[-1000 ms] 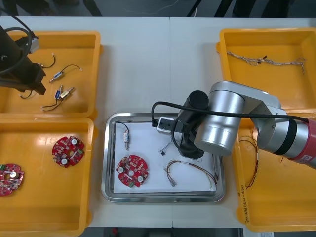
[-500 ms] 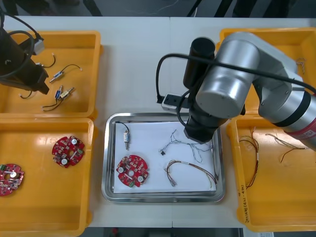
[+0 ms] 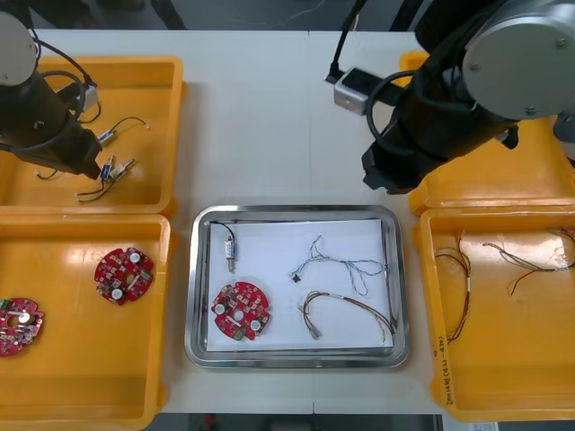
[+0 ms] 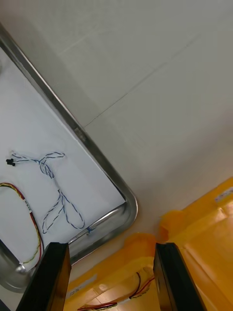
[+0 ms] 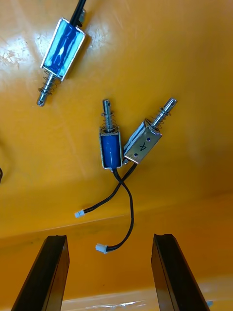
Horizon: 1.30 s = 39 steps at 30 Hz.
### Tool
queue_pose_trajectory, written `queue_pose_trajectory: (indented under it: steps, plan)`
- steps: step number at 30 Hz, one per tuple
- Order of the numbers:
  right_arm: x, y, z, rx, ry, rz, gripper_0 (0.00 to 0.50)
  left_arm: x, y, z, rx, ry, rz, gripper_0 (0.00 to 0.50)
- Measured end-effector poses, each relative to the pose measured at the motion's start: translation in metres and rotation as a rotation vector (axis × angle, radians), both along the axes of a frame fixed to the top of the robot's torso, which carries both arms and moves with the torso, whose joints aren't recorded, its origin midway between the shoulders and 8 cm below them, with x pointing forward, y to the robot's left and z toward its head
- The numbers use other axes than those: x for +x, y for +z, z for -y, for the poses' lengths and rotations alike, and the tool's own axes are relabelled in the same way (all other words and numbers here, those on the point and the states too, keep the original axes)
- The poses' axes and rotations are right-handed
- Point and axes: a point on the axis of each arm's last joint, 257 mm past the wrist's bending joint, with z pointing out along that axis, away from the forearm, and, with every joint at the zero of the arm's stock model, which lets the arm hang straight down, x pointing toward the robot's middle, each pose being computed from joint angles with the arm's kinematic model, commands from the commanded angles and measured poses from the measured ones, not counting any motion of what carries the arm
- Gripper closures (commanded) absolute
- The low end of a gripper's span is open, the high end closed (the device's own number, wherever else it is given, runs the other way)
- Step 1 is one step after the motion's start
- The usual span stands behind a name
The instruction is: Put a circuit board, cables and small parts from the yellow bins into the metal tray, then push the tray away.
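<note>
The metal tray (image 3: pixel 296 359), white inside, holds a red circuit board (image 3: pixel 241 312), a small metal part (image 3: pixel 230 247), a twisted blue and white cable (image 3: pixel 337 263) and a red and yellow cable (image 3: pixel 346 314). My right gripper (image 3: pixel 388 175) hangs above the table beyond the tray's far right corner. In the right wrist view it (image 4: pixel 111 247) is open, with nothing between its fingers; the tray rim (image 4: pixel 97 150) and the blue and white cable (image 4: pixel 53 180) lie below. My left gripper (image 5: pixel 109 238) is open over the far left yellow bin (image 3: pixel 162 72), just short of two touching small metal parts (image 5: pixel 111 146).
The near left bin (image 3: pixel 85 395) holds two more circuit boards (image 3: pixel 124 274). The near right bin (image 3: pixel 503 395) holds several cables (image 3: pixel 467 287). My right arm covers much of the far right bin (image 3: pixel 539 189). A third small metal part (image 5: pixel 63 48) lies farther off in the far left bin.
My right gripper has risen out of the tray and drawn back toward the far right, leaving the blue and white cable lying in it. My left gripper has crept toward the small metal parts.
</note>
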Motion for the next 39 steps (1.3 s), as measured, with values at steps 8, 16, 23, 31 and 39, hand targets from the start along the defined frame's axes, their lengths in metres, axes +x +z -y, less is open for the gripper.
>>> queue_pose_trajectory:
  steps: [8,16,23,31,39]
  plan:
    - [0.002,0.018,0.051,0.145,-0.267,0.023,0.000,0.001,-0.012,-0.001,0.008,0.008,-0.037,0.000]
    - [-0.002,0.016,0.120,0.233,-0.457,0.024,0.000,0.004,-0.019,0.003,0.009,-0.003,-0.041,0.000]
    - [-0.009,0.008,0.174,0.279,-0.620,0.035,0.000,-0.001,-0.029,0.005,0.020,-0.016,-0.067,0.000]
    - [-0.016,-0.005,0.217,0.263,-0.747,0.052,0.000,-0.003,-0.038,0.004,0.030,-0.018,-0.083,0.000]
    - [-0.029,-0.025,0.238,0.248,-0.809,0.018,0.000,-0.002,-0.048,0.003,0.031,-0.014,-0.087,0.000]
